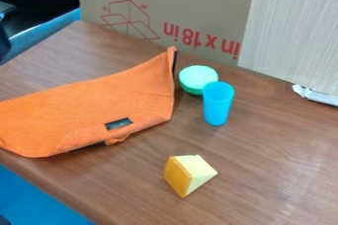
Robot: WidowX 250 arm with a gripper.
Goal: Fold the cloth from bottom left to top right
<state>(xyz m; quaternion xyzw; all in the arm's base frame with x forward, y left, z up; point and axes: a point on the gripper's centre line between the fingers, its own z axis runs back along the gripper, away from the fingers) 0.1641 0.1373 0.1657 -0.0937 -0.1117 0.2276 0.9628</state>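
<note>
As cloth (86, 108) lies, long axis runs lower-left to upper-right | end effector opening: cannot tell

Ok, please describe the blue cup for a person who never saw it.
On the brown table, find the orange cloth. In the picture, right of its raised end, stands the cup: tall and blue, unlike the squat green bowl behind it.
</note>
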